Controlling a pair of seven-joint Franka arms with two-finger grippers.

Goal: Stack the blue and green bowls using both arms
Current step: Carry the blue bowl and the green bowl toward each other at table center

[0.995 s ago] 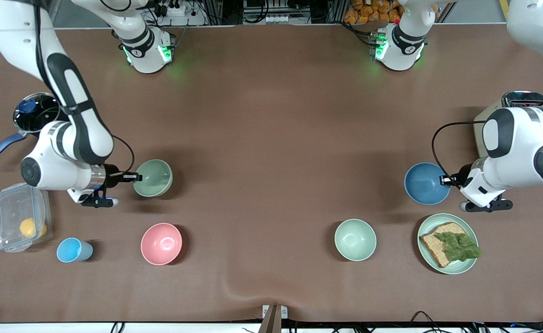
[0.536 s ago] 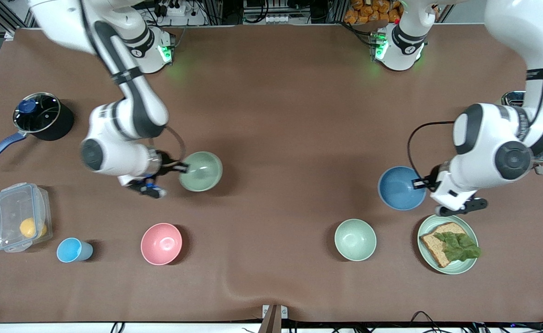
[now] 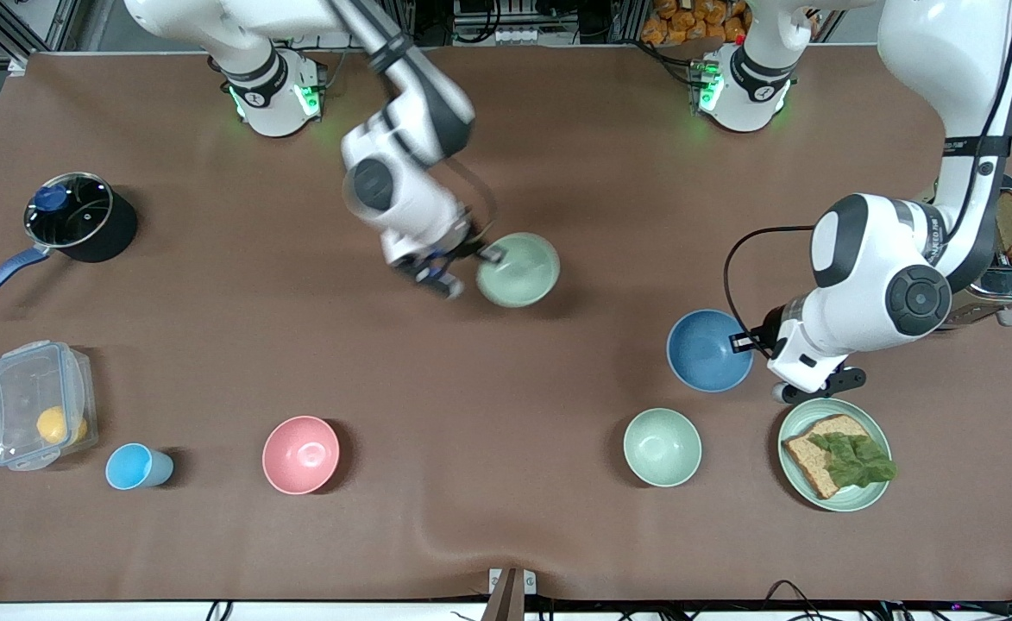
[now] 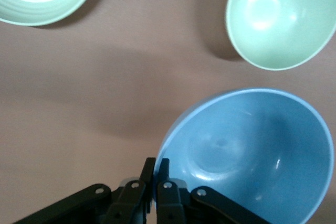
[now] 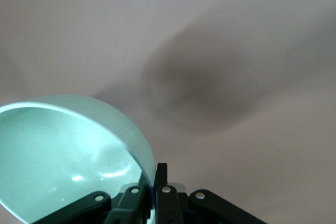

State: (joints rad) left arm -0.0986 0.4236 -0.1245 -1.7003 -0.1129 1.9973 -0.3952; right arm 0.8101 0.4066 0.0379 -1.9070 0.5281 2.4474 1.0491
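My right gripper (image 3: 487, 254) is shut on the rim of the green bowl (image 3: 518, 269) and holds it in the air over the middle of the table; the bowl also shows in the right wrist view (image 5: 63, 150). My left gripper (image 3: 742, 343) is shut on the rim of the blue bowl (image 3: 710, 349), held over the table toward the left arm's end, near the plate with bread. The blue bowl fills the lower right of the left wrist view (image 4: 252, 156), its rim pinched between my fingers (image 4: 164, 169).
A paler mint bowl (image 3: 662, 447) and a green plate with bread (image 3: 834, 454) lie nearer the front camera than the blue bowl. A pink bowl (image 3: 300, 454), light-blue cup (image 3: 136, 467), plastic box (image 3: 38, 416), pot (image 3: 74, 216) and toaster (image 3: 1010, 250) stand around.
My right gripper has carried the green bowl from the right arm's end toward the table's middle. My left gripper has moved the blue bowl a little toward the middle.
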